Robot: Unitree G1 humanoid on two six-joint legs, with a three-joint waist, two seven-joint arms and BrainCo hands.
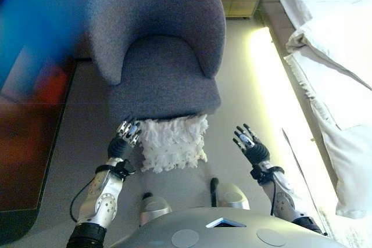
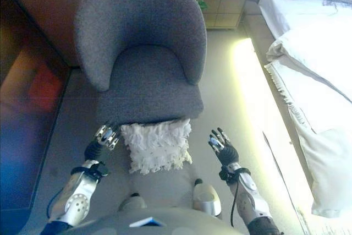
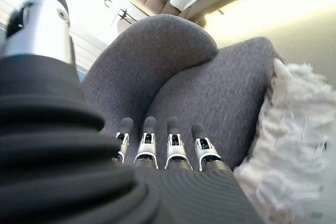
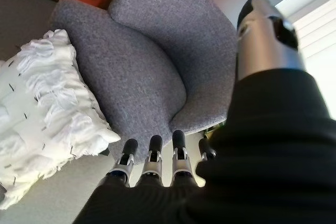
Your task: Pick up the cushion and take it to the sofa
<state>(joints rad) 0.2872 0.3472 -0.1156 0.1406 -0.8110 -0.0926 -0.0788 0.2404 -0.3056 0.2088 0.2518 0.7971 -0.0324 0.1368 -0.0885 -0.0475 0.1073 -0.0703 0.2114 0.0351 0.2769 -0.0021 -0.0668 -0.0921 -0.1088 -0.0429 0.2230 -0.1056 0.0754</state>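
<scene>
A white ruffled cushion (image 1: 173,142) leans on the floor against the front of a grey tub armchair (image 1: 160,50). My left hand (image 1: 125,139) hangs just to the left of the cushion, its fingers straight and holding nothing. Off to the cushion's right, with bare floor between, my right hand (image 1: 250,145) is also open and empty. The left wrist view shows the fluffy cushion (image 3: 294,145) beside the straight fingers (image 3: 173,140). In the right wrist view the cushion (image 4: 42,108) lies past my fingers (image 4: 152,161), in front of the armchair (image 4: 157,61).
A bed with white bedding (image 1: 331,45) runs along the right side, with a lit strip of floor beside it. A wooden nightstand (image 2: 223,1) stands behind the armchair. Dark furniture (image 2: 25,119) lines the left. Grey carpet (image 1: 244,97) lies around the chair.
</scene>
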